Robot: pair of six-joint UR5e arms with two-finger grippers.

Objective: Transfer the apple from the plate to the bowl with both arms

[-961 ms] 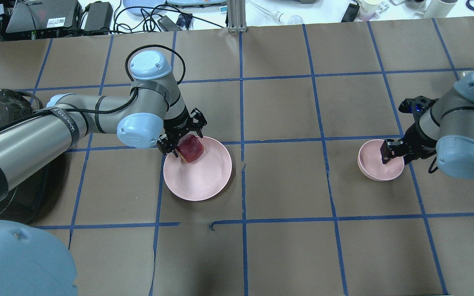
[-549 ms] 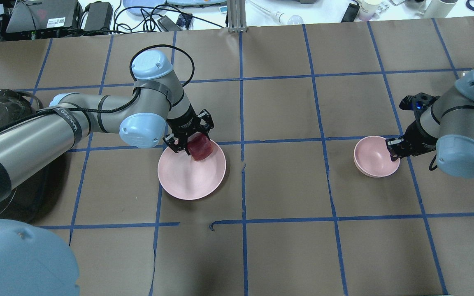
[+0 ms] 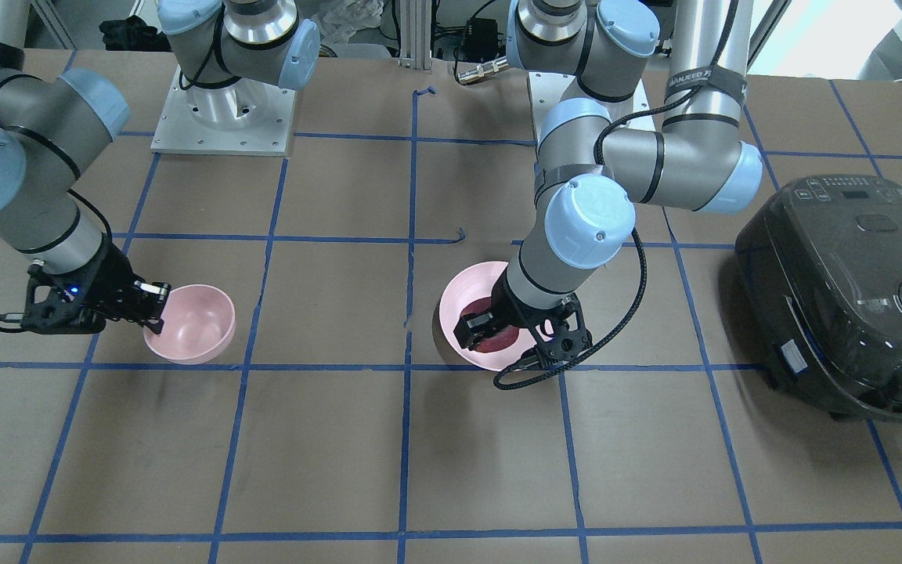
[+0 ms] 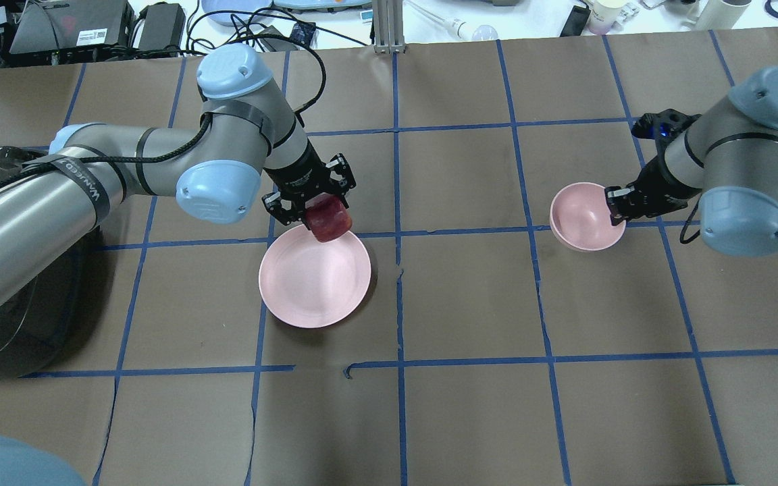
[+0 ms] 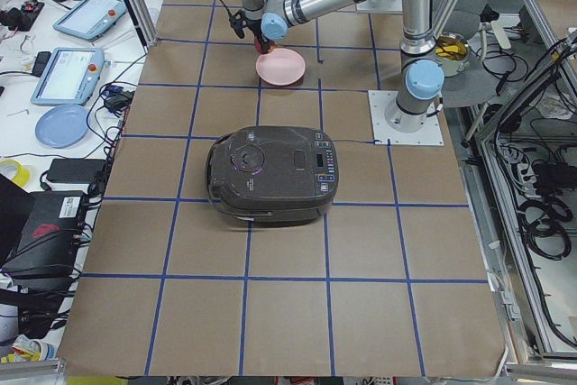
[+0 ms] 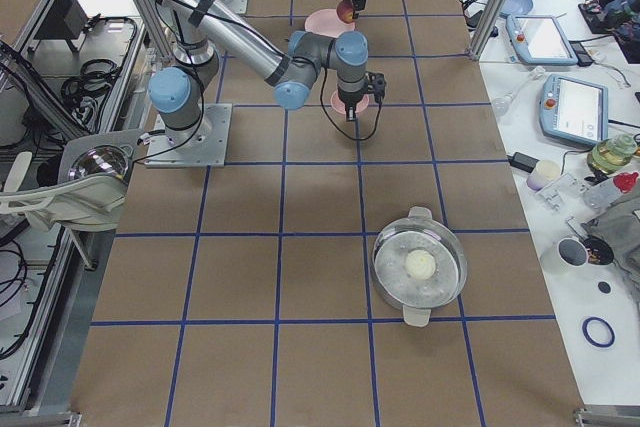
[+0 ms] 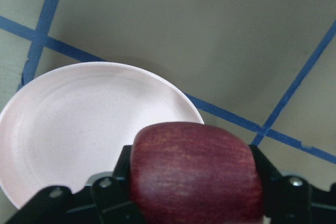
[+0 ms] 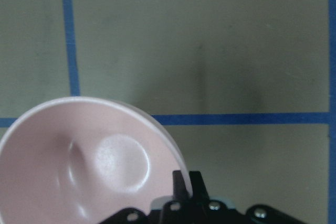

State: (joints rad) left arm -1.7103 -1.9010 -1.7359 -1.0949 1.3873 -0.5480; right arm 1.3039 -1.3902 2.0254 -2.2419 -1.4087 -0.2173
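The dark red apple point(image 4: 327, 223) hung in the left end effector point(image 4: 323, 212) over the rim of the wide pink plate point(image 4: 308, 287); the right end effector point(image 4: 614, 205) gripped the small deep pink bowl point(image 4: 581, 223).

The bench point(image 4: 470, 297) is covered in matt brown paper, slightly creased, ruled with strips of blue tape point(image 4: 396, 169); the plate point(image 4: 315, 290) and the bowl point(image 8: 79, 156) are smooth, pale pink and faintly speckled with a soft sheen, though plastic or ceramic cannot be told; the apple point(image 7: 197, 171) has finely streaked dark red skin with a dull gloss; the left tool point(image 4: 321, 212) and right tool point(image 4: 613, 206) look matt black; the left arm point(image 4: 24, 216) and right arm point(image 4: 706, 152) show brushed grey metal tubes and satin light-blue caps; the cooker point(image 3: 850, 290) is glossy dark plastic.
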